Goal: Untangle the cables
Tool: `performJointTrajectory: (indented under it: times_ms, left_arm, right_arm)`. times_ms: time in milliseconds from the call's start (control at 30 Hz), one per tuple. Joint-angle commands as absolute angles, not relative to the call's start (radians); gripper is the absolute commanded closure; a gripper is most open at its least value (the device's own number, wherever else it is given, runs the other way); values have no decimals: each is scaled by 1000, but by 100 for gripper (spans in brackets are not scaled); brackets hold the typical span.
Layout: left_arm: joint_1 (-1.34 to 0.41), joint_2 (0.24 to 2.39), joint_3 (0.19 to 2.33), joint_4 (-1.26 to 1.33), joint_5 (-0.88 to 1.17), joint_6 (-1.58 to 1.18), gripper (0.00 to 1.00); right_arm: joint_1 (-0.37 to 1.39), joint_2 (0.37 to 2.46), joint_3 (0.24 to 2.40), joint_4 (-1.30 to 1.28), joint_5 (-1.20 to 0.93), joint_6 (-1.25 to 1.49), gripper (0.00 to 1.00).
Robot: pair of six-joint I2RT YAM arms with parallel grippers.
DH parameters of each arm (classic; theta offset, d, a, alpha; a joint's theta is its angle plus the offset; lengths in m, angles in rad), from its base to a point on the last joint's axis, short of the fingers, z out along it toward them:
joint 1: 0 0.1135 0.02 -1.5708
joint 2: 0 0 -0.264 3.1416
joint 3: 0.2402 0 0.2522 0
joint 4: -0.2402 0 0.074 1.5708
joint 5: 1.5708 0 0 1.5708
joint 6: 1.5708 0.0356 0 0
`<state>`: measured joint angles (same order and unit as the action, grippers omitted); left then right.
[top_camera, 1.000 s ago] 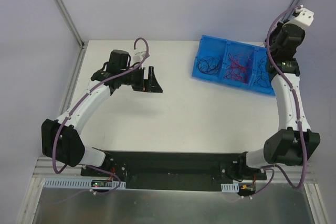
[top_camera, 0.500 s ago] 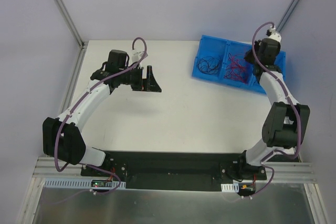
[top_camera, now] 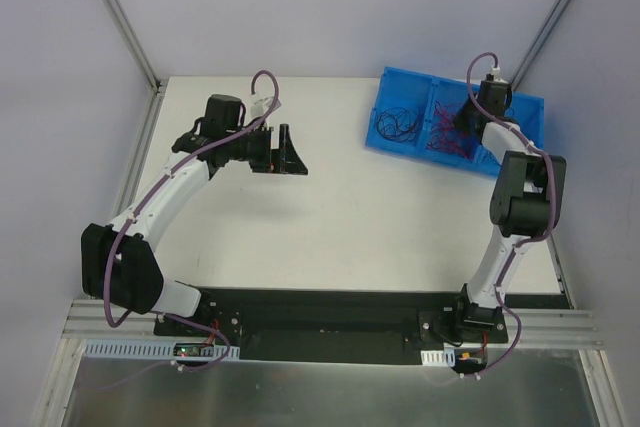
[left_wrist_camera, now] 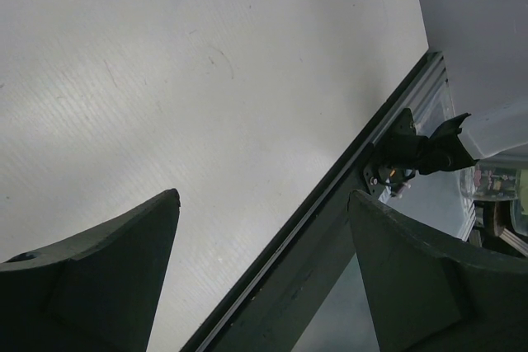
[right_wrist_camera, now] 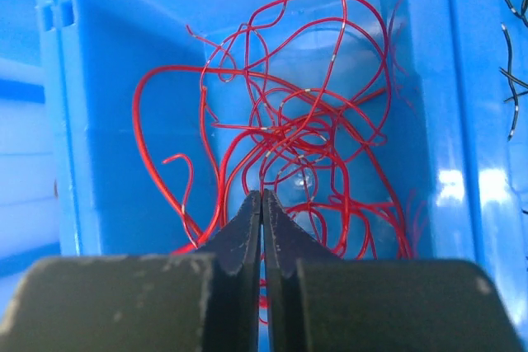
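right gripper [right_wrist_camera: 262, 197] clenched in the blue tray [right_wrist_camera: 425, 80], middle compartment
We see its tips at the red cables [right_wrist_camera: 305, 121], compartment walls close on both sides; left gripper [left_wrist_camera: 260, 228] spread wide over the table [left_wrist_camera: 165, 80], well apart from the tray.

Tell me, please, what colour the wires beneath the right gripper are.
The wires are red, tangled in the blue bin; the right wrist view shows them best.

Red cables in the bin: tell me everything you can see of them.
The red cables are hair-thin, glossy wires, many strands looped and crossed into one loose tangle. They lie on the floor of the middle compartment of the blue bin, a few ends curling free. The right gripper, shut, has its tips at the tangle's near edge; whether a strand is pinched cannot be told.
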<state>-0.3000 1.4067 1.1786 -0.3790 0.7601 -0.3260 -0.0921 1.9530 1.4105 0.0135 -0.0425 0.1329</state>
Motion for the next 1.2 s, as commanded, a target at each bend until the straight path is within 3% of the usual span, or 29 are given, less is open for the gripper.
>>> performJointTrajectory:
  times_ms: [0, 333, 567, 867, 1033, 1167]
  left_arm:
    - [-291, 1408, 1167, -350, 793, -324, 18]
    - [-291, 1405, 1154, -331, 802, -334, 17]
    - [-291, 1408, 1143, -308, 816, -345, 18]
    - [-296, 1335, 1085, -216, 778, -339, 16]
    - [-322, 1252, 1031, -135, 738, -327, 15]
    - [-409, 1117, 968, -86, 602, -284, 14]
  right_arm:
    - [-97, 2002, 1537, -79, -43, 100, 98]
    - [-95, 1887, 1681, -405, 55, 31, 56]
    - [-63, 1659, 1522, -469, 87, 6, 34]
    - [118, 1254, 1022, -302, 17, 61, 26]
    - [268, 936, 735, -172, -49, 103, 20]
    - [295, 639, 577, -224, -51, 110, 13]
